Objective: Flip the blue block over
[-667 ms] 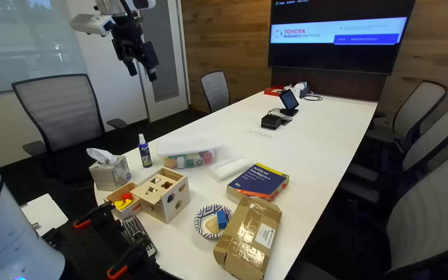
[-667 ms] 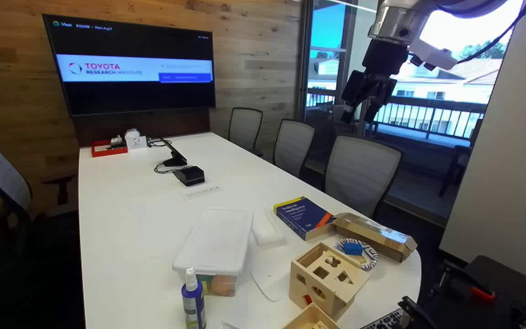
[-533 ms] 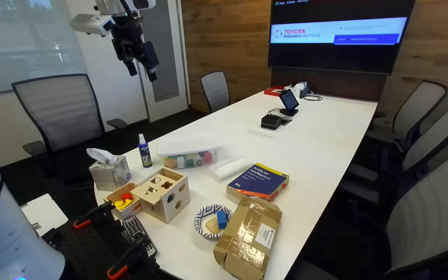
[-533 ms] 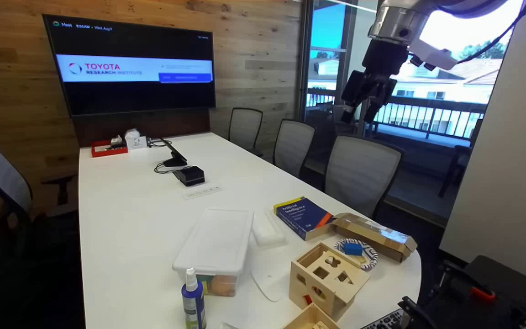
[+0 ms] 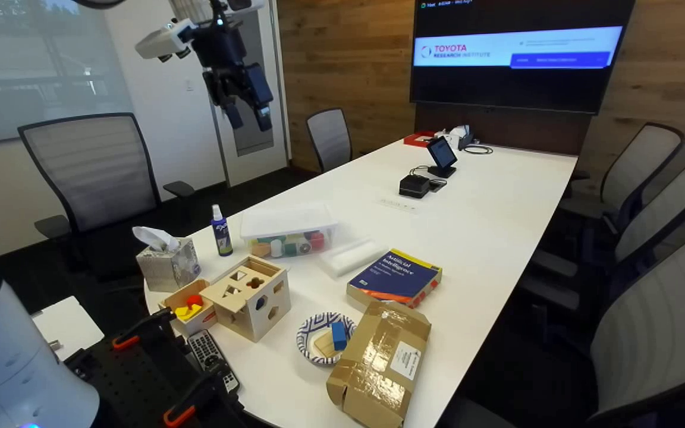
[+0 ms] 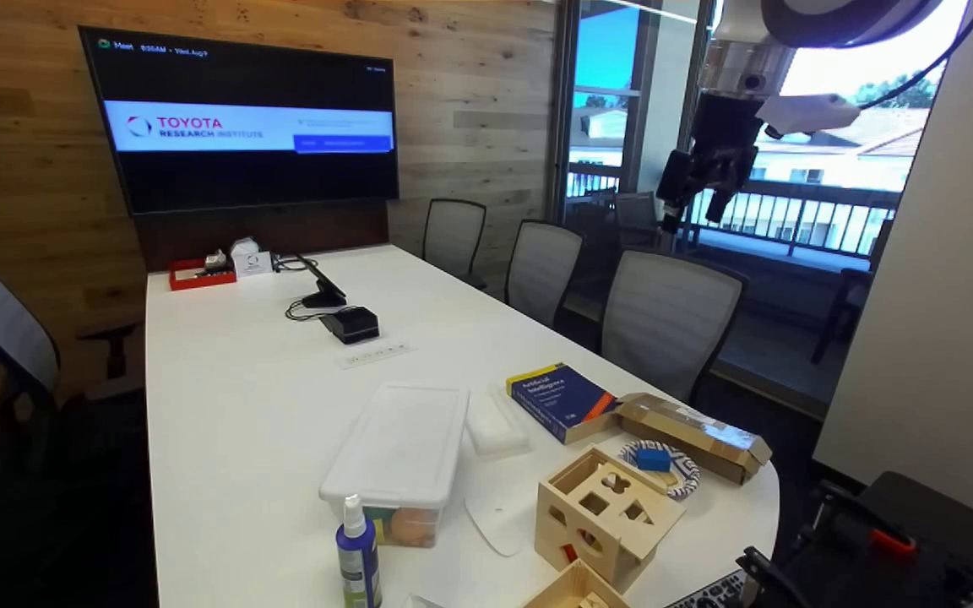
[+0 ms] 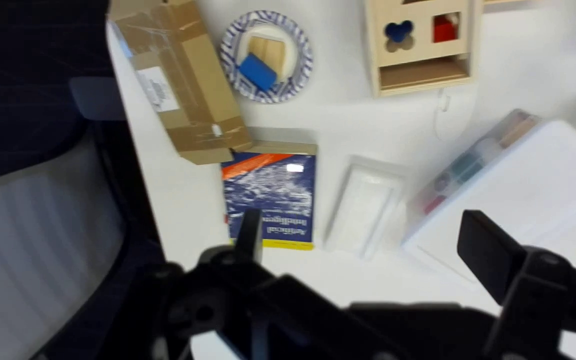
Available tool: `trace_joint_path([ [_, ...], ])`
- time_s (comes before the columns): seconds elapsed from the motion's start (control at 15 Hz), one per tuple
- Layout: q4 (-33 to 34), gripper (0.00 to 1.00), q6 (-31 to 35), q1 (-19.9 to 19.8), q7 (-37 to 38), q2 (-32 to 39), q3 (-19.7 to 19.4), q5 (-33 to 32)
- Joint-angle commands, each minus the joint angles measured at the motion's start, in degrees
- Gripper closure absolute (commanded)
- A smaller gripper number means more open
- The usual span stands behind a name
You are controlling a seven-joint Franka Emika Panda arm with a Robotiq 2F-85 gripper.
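Fingers (image 7: 490, 255) in new position, blue block (image 5: 338, 336) well below

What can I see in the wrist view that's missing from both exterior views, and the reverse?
Only the wrist view shows a red piece through a square opening in the top of the wooden shape-sorter box.

Only the exterior views show the wall screen, the tablet and the remote control.

All share the blue block and wooden block in the patterned dish, the Artificial Intelligence book, the cardboard box and the open gripper.
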Motion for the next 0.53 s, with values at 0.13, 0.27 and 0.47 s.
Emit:
trace_joint_path([
  [0.13,3.7,0.00,3.8,-8.5,0.6,13.7,-1.1,-15.5],
  [0.27,4.8,0.00,5.9,-8.8,-0.8,20.0,-2.4,-18.6],
  [0.47,6.1,0.00,12.2,-7.1,-8.0,29.1,-5.7,-18.0],
])
